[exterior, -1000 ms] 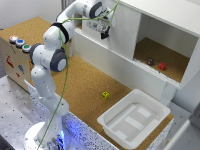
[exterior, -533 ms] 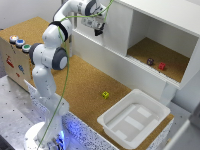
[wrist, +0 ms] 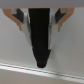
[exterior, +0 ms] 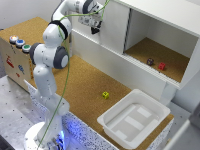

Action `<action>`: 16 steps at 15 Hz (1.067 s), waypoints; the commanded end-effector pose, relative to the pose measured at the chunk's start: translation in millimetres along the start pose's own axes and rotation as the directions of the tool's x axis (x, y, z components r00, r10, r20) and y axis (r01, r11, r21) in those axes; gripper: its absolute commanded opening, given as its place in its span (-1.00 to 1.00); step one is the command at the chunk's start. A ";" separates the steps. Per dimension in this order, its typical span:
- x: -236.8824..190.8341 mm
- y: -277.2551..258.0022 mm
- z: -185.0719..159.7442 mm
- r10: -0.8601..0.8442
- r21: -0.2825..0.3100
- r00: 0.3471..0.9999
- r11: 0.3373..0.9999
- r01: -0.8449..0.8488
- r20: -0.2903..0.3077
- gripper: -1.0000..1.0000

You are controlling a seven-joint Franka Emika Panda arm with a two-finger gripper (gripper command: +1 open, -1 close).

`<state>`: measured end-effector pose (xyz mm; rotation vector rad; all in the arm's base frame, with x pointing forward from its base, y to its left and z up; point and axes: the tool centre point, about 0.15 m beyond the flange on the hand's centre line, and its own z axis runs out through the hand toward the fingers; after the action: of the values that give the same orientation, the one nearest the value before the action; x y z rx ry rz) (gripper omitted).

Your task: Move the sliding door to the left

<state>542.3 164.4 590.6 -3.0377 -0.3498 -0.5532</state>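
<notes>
Tray (exterior: 134, 121), cube (exterior: 106, 95), perhaps clear of door (exterior: 114, 27)

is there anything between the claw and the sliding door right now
Nothing visible but the door's handle. In the exterior view the claw is right up against the sliding door, with the door's black handle in its grip. The wrist view shows only plain white panel around the dark handle.

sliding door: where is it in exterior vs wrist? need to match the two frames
Exterior view: the sliding door is the tall white panel covering the cabinet front on the exterior view's left, with the pincer at its face.
Wrist view: the pale flat surface filling the frame is probably the door; a horizontal edge is visible low in the view.
Shared landmark: the handle in the pincer, a dark shape in front of the panel.
</notes>
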 end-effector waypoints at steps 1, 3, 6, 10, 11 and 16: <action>5.1 -11.3 -8.2 0.114 -0.145 0.992 0.984 -0.106 0.051 1.00; -4.0 -6.8 -11.4 0.129 -0.162 0.991 0.979 -0.119 0.047 1.00; -13.2 2.5 -11.7 0.155 -0.172 0.986 0.975 -0.143 0.057 1.00; -38.0 27.7 -5.9 0.233 -0.175 0.967 0.961 -0.214 0.099 1.00; -45.6 35.2 -4.4 0.256 -0.174 0.960 0.956 -0.235 0.112 1.00; -93.0 78.8 -13.3 0.357 -0.176 0.927 0.926 -0.335 0.112 1.00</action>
<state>503.5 113.0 577.6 -3.2021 0.1318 -0.3574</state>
